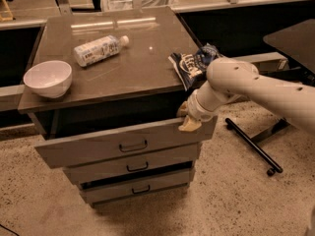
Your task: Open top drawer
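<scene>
The top drawer [98,149] is the widest of three grey-brown drawers in a cabinet, with a small black bar handle [133,146] at its centre. Its front stands out from the cabinet, with a dark gap above it under the top. My gripper [189,122] is at the drawer's upper right corner, on the front's top edge. The white arm [256,90] reaches in from the right. The drawer's inside is hidden in shadow.
On the cabinet top [133,68] lie a white bowl [47,77] at the front left, a plastic bottle [100,49] on its side, and a dark snack bag [193,64] at the right edge. Two narrower drawers [133,167] sit below. A black wheeled stand leg [253,149] lies on the floor, right.
</scene>
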Controlling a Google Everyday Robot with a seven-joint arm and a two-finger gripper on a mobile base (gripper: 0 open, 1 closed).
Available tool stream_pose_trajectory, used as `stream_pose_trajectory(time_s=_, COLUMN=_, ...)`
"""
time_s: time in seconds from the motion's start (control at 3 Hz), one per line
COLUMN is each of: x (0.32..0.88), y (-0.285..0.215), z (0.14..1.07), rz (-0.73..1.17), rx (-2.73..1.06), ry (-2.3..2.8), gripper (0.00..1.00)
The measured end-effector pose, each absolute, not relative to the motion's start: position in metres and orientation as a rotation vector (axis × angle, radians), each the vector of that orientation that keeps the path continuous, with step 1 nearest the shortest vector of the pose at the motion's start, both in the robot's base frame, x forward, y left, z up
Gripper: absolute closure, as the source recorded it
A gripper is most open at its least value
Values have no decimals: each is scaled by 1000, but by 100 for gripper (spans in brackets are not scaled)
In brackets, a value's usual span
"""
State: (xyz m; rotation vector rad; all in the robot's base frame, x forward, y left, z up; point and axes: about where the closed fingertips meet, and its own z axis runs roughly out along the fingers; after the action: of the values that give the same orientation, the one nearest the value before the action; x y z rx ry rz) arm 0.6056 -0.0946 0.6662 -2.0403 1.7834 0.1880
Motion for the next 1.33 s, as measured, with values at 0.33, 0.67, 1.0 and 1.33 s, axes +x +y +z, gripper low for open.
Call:
stream_pose_trajectory(time_s=0.33, x=557, y=-101, z=665, rz=346, rx=-2068, ry=1736, gripper=65)
stream_pose_trajectory(time_s=0.67, x=546, y=-101, z=663, rz=382, rx=-2074, ry=1732, gripper=42)
stream_pose_trajectory(time_s=1.0, x=546, y=-101, z=663, rz=382, rx=-2074, ry=1732, gripper=18)
stream_pose_trajectory(time_s=1.33, x=546, y=-101, z=663, rz=382, rx=-2074, ry=1732, gripper=0)
